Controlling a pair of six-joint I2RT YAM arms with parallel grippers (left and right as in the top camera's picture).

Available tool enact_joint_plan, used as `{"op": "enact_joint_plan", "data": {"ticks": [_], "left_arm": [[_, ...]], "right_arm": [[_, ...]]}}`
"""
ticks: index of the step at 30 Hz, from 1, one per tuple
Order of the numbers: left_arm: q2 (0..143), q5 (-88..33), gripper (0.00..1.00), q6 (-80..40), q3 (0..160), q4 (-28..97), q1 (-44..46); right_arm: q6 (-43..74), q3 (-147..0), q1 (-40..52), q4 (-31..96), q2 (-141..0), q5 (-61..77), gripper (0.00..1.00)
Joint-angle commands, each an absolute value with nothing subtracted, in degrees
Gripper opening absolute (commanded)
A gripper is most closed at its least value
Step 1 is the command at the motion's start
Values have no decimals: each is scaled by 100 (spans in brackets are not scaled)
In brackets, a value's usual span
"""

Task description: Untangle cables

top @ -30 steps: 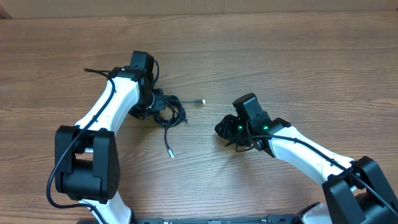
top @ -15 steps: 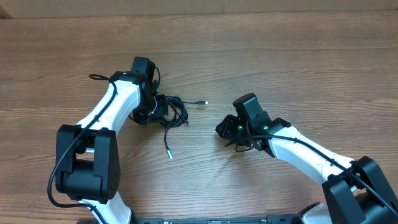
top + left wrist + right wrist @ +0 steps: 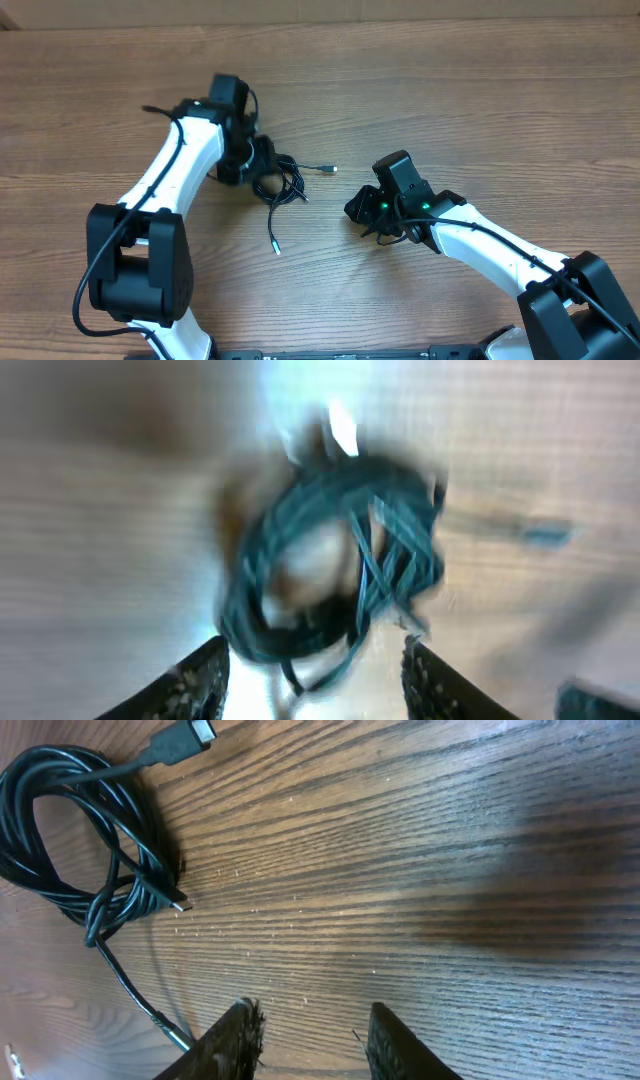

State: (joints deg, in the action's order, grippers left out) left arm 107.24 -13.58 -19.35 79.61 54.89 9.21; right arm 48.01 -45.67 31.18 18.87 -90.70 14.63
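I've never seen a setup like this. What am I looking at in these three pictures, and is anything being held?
This is a robot with a left arm and a right arm at a wooden table. The wide picture looks down from above. The other two come from a camera on each wrist, so the prongs at their bottom edge are that arm's own tool. On the table lies one tangled bundle of thin black cables with plug ends trailing out. The left tool is over the bundle, prongs apart, gripping nothing; that picture is blurred. The right tool is open too, over bare wood beside the cables.
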Motion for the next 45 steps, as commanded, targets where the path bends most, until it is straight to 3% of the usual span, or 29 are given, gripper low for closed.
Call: {"op": "enact_joint_plan", "data": {"ticks": [1,4,8,14,19,28,32,39,41,45], "left_arm": [[10759,-366,53,-1883,8079,5157,867],[10759,-292,50,-1885,7966,5024,902],[10759,-296,38,-1885,7714,4906,908],[10759,-305,36,-1885,7505,4880,958],[10759,-408,26,-1885,7500,4866,1057],[10759,-279,26,-1885,7236,4327,1100],[10759,-681,8,-1885,7236,4399,1107],[10757,-1577,4,-1892,7236,4786,1107],[10759,-1680,4,-2010,7236,4967,1107],[10759,-1680,4,-2147,7236,5096,1109]], "right_arm": [[4799,-4536,3151,1839,-9037,1350,35],[4799,-4536,3151,1833,-9037,1350,38],[4799,-4536,3148,1824,-9037,1347,39],[4799,-4536,3148,1809,-9037,1347,40],[4799,-4536,3148,1809,-9037,1347,39],[4799,-4536,3148,1831,-9037,1350,40],[4799,-4536,3148,1828,-9037,1350,40],[4797,-4536,3151,1831,-9037,1352,38],[4799,-4536,3151,1868,-9037,1415,31],[4799,-4536,3151,1870,-9037,2034,38]]}}
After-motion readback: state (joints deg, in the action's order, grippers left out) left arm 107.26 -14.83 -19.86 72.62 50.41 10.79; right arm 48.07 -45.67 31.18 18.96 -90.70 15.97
